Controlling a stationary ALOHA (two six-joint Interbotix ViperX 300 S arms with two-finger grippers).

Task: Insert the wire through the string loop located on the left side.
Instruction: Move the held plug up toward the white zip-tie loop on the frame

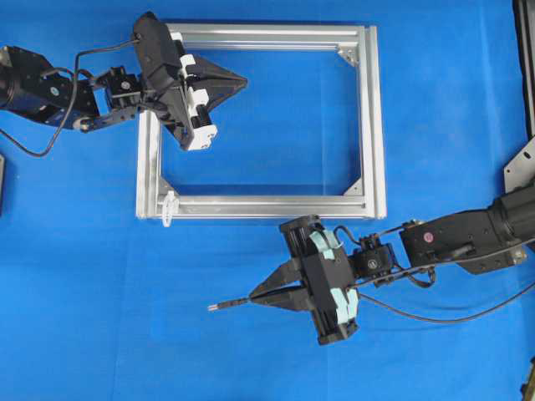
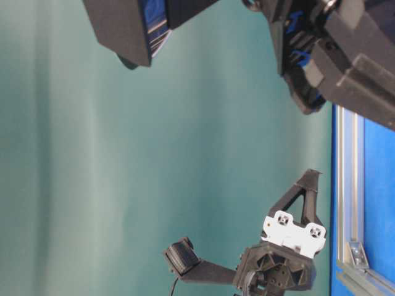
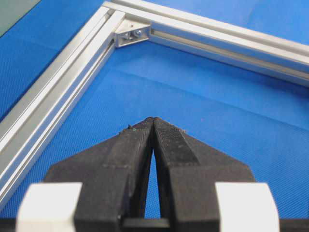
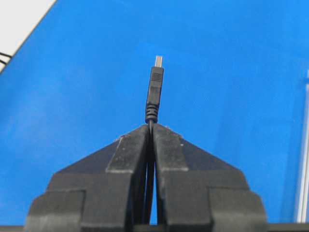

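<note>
Blue table cover [image 1: 251, 351]: spans the whole work surface under every item.

Aluminium frame [image 1: 374, 125]: silver rectangle lying flat on the cover, upper middle of the overhead view, with corner brackets inside its angles.

Left gripper [image 1: 242, 81]: over the frame's upper left corner, tips aimed right, into the frame's open interior. Jaws pressed together with nothing between them; the left wrist view shows only blue cover and a frame corner ahead.

Right gripper [image 1: 253, 299]: below the frame's lower rail, well apart from it, tips aimed left. Jaws clamped on the wire.

Wire [image 1: 230, 304]: thin and black, pinched just behind its plug. Its short free end sticks out of the fingertips with its long axis roughly level across the overhead view, silvery tip pointing left. The plug sits below the frame, right of the loop.

String loop [image 1: 168, 207]: small whitish loop at the frame's lower left corner, against the lower rail. Only open blue cover lies between plug tip and loop; the loop sits above and left of the tip.
</note>
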